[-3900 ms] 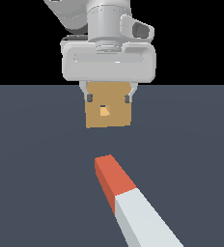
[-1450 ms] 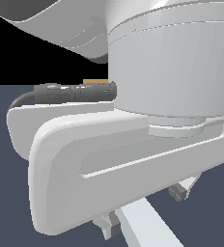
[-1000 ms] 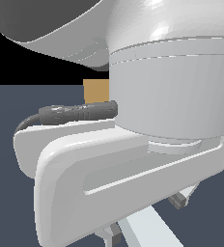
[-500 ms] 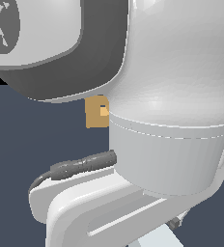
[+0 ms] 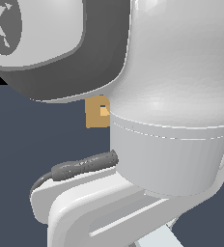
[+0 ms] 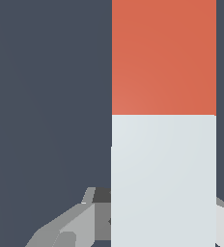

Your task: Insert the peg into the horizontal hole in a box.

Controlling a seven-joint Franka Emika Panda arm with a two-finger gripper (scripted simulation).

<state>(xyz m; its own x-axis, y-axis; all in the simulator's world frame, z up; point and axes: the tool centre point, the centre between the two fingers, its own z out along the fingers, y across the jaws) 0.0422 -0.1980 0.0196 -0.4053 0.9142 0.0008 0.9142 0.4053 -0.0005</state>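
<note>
Dark grey floor; stiff, light-looking peg [image 6: 163, 120] was best held on its white part; gripper [image 6: 133, 217] state unclear.

Smooth, glossy white arm casing [image 5: 172, 87] with a soft sheen, a matt dark grey cable [image 5: 80, 166] at its 8 o'clock, a flat matt tan box [image 5: 97, 112], and a smooth, matt red-and-white peg [image 6: 163, 120].

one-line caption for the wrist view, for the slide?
Wrist view: red-orange and white peg fills the frame lengthwise, gripper jaws flanking its white section.
</note>
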